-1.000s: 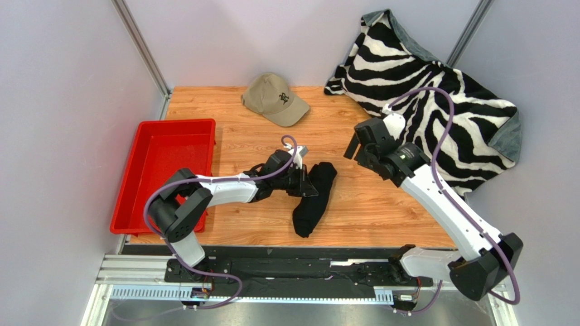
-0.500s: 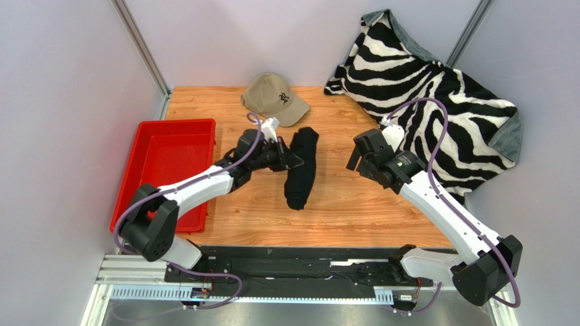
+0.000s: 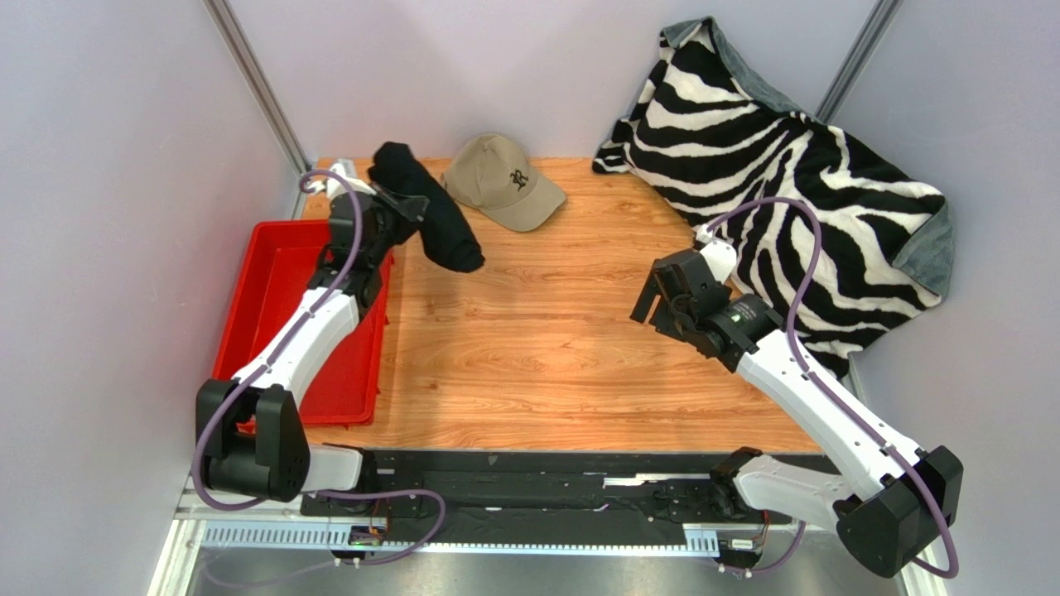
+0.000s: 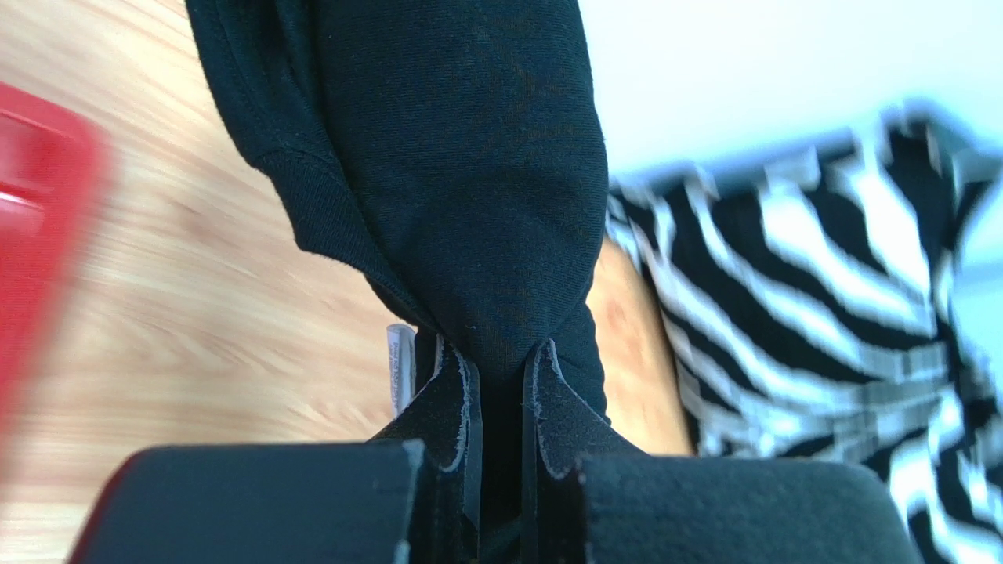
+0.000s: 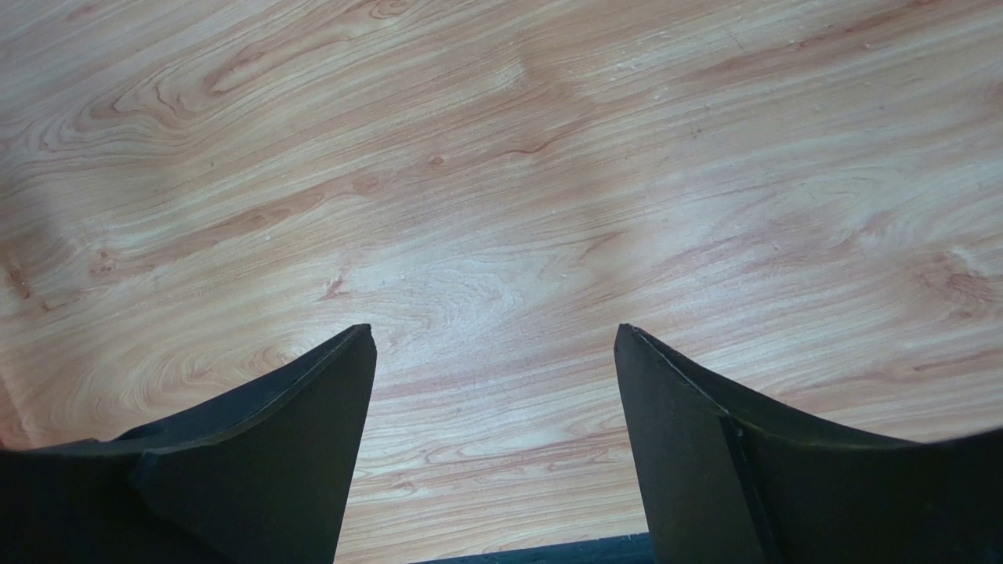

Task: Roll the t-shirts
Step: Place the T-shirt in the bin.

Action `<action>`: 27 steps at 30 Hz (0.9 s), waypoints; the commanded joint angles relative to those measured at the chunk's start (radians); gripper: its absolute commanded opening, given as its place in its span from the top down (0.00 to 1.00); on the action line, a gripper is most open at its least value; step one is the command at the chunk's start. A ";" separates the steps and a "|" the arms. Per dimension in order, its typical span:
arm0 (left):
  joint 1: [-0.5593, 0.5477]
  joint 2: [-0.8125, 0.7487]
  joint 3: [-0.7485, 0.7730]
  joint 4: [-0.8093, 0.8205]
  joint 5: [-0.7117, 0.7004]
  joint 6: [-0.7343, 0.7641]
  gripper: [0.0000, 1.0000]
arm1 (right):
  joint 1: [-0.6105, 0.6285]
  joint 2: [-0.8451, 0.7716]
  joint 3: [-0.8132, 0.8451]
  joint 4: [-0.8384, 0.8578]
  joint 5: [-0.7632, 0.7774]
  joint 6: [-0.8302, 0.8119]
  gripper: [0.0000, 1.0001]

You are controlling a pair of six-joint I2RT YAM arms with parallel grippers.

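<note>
The black t-shirt (image 3: 429, 214), rolled into a long bundle, hangs in the air at the back left, above the table beside the red tray. My left gripper (image 3: 396, 206) is shut on it. In the left wrist view the black cloth (image 4: 471, 165) is pinched between the two fingers and fills the upper frame, and my left gripper (image 4: 502, 358) holds it at its narrow part. My right gripper (image 3: 653, 298) is open and empty over bare wood right of centre; the right wrist view shows it (image 5: 495, 341) open with only tabletop between its fingers.
A red tray (image 3: 276, 298) lies along the table's left edge, under my left arm. A tan cap (image 3: 504, 180) sits at the back centre. A zebra-striped blanket (image 3: 809, 174) covers the back right corner, also blurred in the left wrist view (image 4: 824, 306).
My left gripper has lifted the rolled t-shirt off the table's middle and carried it back and left, to beside the red tray. My right gripper has drawn slightly toward me.
</note>
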 commanded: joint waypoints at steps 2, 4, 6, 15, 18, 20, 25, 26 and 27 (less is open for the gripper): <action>0.140 -0.002 -0.032 0.196 -0.110 -0.107 1.00 | -0.003 -0.028 -0.030 0.116 -0.025 -0.035 0.22; 0.189 0.015 -0.064 0.276 -0.133 -0.150 1.00 | -0.005 -0.025 -0.035 0.132 -0.031 -0.053 0.22; 0.234 0.035 -0.084 0.307 -0.147 -0.191 1.00 | -0.003 -0.017 -0.041 0.153 -0.036 -0.064 0.22; 0.358 0.113 -0.238 0.505 -0.337 -0.315 1.00 | -0.003 0.034 -0.076 0.282 -0.125 -0.119 0.21; 0.387 0.187 -0.271 0.619 -0.362 -0.364 1.00 | -0.003 0.070 -0.084 0.330 -0.160 -0.148 0.21; 0.409 0.259 -0.287 0.695 -0.357 -0.400 1.00 | -0.003 0.104 -0.081 0.348 -0.182 -0.151 0.21; 0.450 0.371 -0.251 0.798 -0.317 -0.395 1.00 | -0.002 0.153 -0.081 0.388 -0.225 -0.161 0.22; 0.455 0.385 -0.238 0.798 -0.320 -0.400 1.00 | 0.000 0.159 -0.079 0.397 -0.228 -0.164 0.22; 0.459 0.399 -0.233 0.813 -0.314 -0.404 1.00 | -0.002 0.162 -0.078 0.400 -0.232 -0.167 0.22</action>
